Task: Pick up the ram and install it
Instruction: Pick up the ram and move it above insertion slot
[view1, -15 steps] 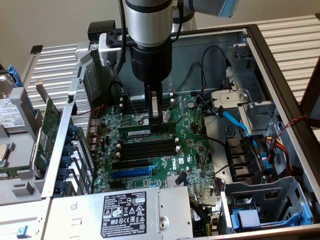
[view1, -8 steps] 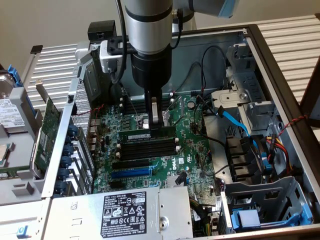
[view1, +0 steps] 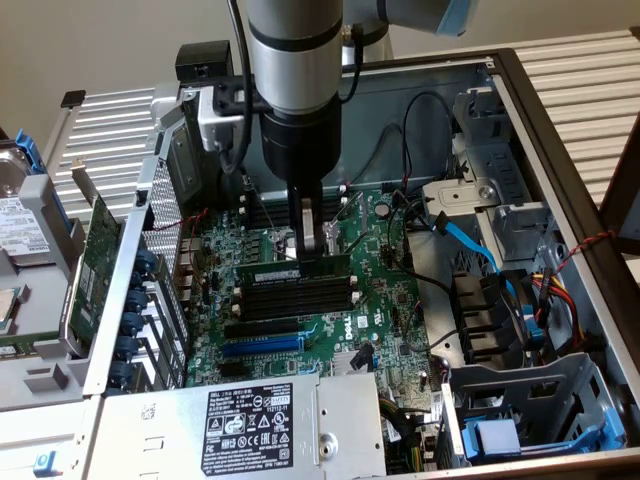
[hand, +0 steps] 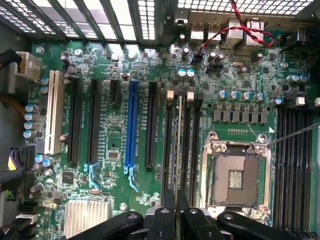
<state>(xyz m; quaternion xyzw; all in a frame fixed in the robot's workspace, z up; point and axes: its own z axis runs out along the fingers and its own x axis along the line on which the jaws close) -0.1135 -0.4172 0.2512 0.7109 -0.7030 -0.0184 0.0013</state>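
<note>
ram (view1: 275, 269) held in hand (view1: 308, 250), over slots (view1: 300, 296)

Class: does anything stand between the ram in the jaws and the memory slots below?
Nothing visible does. The ram, held by the gripper, sits right at the memory slots; the blue cable lies toward the exterior view's right.

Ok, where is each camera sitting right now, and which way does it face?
Exterior view: off the arm, above the open computer case, looking down into it at the motherboard; the arm and gripper show, holding the ram at the memory slots.
Wrist view: on the wrist, looking straight down along the gripper onto the motherboard; its black fingers show, closed on the ram, seen edge-on.
Shared: gripper, ram, motherboard, memory slots.
</note>
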